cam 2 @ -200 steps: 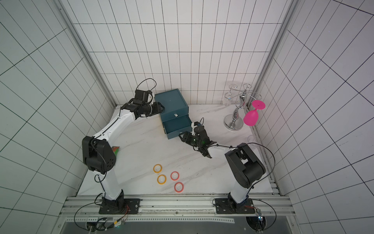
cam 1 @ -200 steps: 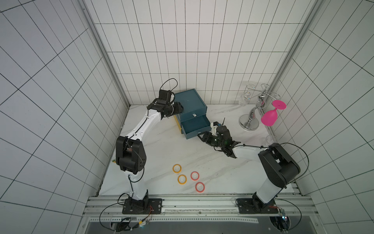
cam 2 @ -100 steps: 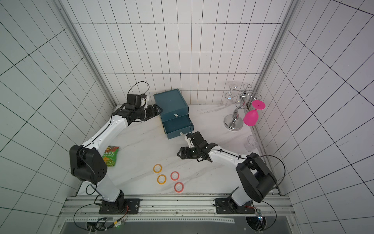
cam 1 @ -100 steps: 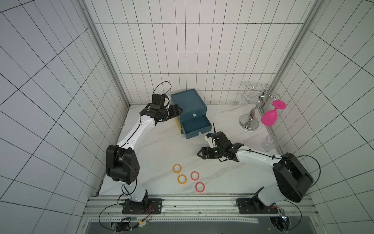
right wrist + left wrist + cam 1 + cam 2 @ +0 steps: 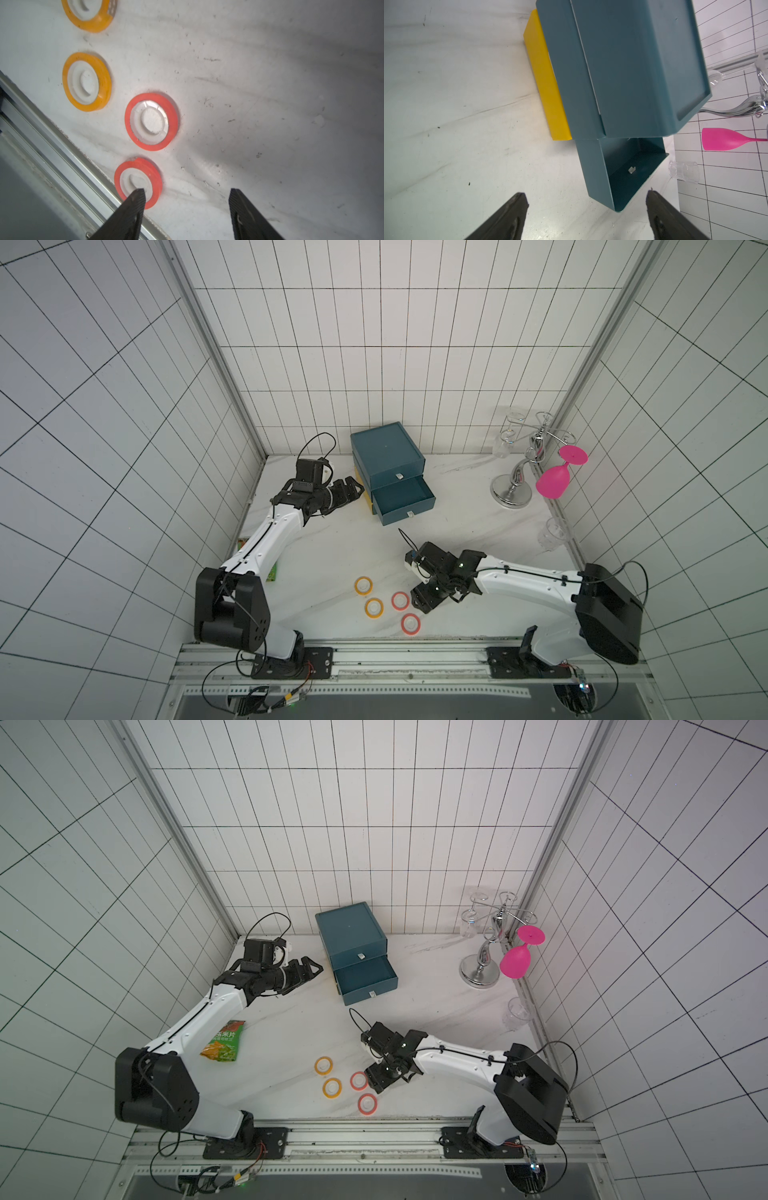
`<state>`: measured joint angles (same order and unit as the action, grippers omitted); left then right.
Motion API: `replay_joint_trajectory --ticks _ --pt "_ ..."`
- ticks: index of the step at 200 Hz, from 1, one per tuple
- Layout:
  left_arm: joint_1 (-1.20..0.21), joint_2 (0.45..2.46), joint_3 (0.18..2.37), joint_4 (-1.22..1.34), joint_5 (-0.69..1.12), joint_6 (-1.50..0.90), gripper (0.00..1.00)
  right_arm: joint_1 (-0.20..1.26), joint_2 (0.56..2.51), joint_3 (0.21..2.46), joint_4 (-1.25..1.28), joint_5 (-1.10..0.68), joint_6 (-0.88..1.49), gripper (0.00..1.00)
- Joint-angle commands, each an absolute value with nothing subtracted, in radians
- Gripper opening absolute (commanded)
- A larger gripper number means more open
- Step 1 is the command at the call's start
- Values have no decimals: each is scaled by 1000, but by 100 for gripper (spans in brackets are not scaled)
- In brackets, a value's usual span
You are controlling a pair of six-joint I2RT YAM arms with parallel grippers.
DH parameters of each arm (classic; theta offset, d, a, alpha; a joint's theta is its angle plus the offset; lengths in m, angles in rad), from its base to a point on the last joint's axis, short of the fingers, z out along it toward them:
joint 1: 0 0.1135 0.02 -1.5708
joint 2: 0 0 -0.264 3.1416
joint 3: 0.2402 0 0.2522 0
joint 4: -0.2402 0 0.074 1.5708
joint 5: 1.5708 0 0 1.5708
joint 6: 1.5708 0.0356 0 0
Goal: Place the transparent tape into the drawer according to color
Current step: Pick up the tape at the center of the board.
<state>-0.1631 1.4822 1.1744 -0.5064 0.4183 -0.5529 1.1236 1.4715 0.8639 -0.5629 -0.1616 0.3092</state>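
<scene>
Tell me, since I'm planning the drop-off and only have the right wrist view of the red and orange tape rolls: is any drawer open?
Observer: Yes. On the cabinet, the drawer under the top one is pulled out, and no tape shows inside it.
Operator: Where is the left gripper?
Observer: The left gripper hangs open and empty beside the cabinet's yellow side, apart from it.
Operator: Is anything else lying around that I can't see?
Observer: A green snack bag lies beside the left arm, off to the side of the cabinet.
</scene>
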Motion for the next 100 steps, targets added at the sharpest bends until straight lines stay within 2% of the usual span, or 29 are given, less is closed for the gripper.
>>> replay_joint_trajectory --ticks 1,100 --pt "-158 1456 1163 -492 433 -546 93 1182 1485 918 -647 -64 287 66" --pt "-146 1450 1151 -538 401 -531 93 1317 1569 978 -685 21 302 59"
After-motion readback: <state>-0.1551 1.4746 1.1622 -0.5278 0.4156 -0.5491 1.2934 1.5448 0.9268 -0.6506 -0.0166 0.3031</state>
